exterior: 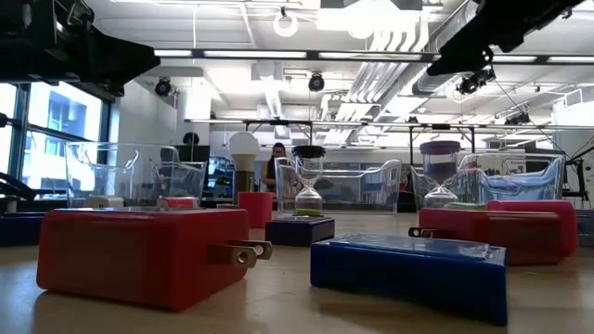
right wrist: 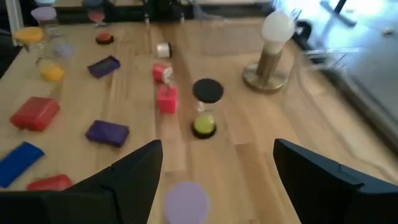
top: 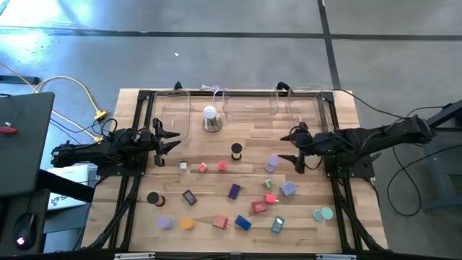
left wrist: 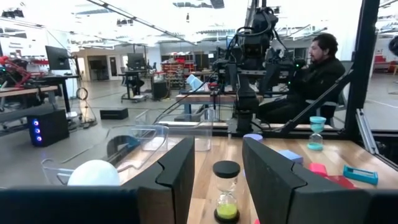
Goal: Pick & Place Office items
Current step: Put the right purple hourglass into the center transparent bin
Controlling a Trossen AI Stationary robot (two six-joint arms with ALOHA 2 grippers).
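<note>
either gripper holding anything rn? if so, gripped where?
Nothing is held. The left gripper and the right gripper are both open above the table, with only air between the fingers. The black-capped sand timer stands untouched between them.

Between my two arms the black-capped sand timer (top: 236, 151) stands upright; bare surface (top: 245, 130) lies open toward the trays (top: 250, 105).
</note>
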